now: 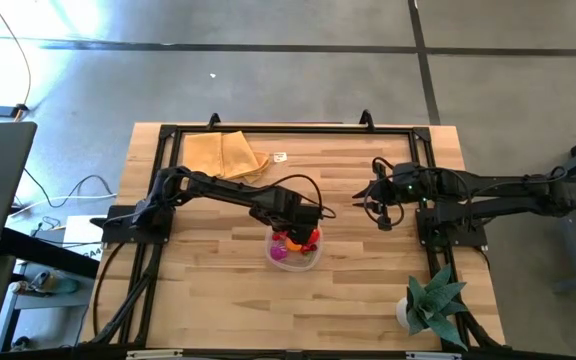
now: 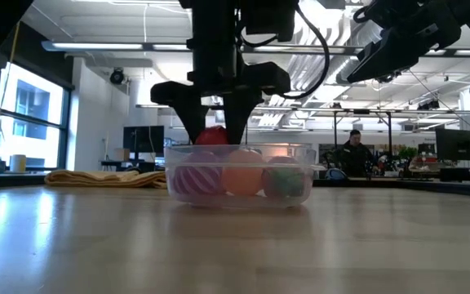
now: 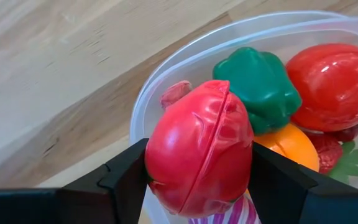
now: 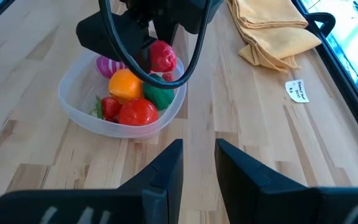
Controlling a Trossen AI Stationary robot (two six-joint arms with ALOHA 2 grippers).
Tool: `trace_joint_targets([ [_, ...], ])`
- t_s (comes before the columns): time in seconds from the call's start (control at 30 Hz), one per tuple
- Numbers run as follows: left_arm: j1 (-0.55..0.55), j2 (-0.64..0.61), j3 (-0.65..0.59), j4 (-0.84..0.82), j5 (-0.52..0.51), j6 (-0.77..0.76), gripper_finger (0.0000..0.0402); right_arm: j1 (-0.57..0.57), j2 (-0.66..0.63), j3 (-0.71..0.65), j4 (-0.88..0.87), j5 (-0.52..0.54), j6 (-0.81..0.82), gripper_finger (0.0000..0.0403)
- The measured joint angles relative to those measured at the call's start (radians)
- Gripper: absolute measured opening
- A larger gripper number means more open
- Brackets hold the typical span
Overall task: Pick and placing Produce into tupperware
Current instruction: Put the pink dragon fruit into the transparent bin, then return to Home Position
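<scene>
The tupperware (image 1: 295, 250), a round clear tub, stands on the table's middle. It holds several toy produce: a green pepper (image 3: 260, 87), a red tomato (image 3: 334, 84), an orange fruit (image 3: 288, 146) and a magenta striped piece (image 2: 194, 178). My left gripper (image 3: 199, 180) hangs over the tub's left part, shut on a red toy fruit (image 3: 201, 149) at about rim height (image 2: 211, 136). My right gripper (image 4: 199, 162) waits above the table's right side (image 1: 368, 190), open by a narrow gap with nothing in it. My left gripper pinches the red toy fruit between its two fingers, one on each of the fruit's opposite sides (image 3: 157, 155). The fingers (image 2: 188, 114) come from above and point down. The fruit sits over the other produce; whether it touches them I cannot tell.
A tan folded cloth (image 1: 226, 155) lies at the far left, with a small paper tag (image 4: 297, 90) beside it. A spiky green potted plant (image 1: 433, 300) stands at the near right corner. A person (image 2: 353, 151) sits far off in the room.
</scene>
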Motion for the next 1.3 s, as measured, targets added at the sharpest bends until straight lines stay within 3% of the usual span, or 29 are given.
trace_joint_targets([
  [0.13,0.0,0.0,0.0,0.0,-0.001,0.007,0.0244,0.0,0.0,0.0,0.0,0.0,0.0,0.0083],
  [0.43,0.0,0.0,0.0,0.001,-0.022,0.044,0.0324,0.0,0.0,0.0,0.0,0.0,0.0,0.0083],
  [0.63,0.0,-0.008,0.037,-0.034,-0.03,0.045,0.0334,0.0,0.0,0.0,0.0,0.0,0.0,0.0083],
  [0.97,-0.002,-0.011,0.339,-0.458,-0.059,0.096,0.0335,0.0,0.0,0.0,0.0,0.0,0.0,0.0083],
  [1.03,-0.002,-0.027,0.342,-0.436,-0.083,0.208,0.0333,0.0,0.0,-0.001,0.0,0.0,0.0,0.0083],
  [1.3,0.0,-0.133,0.324,-0.432,-0.271,1.015,0.0292,0.0,0.001,-0.002,-0.002,0.0,0.0,0.0083],
])
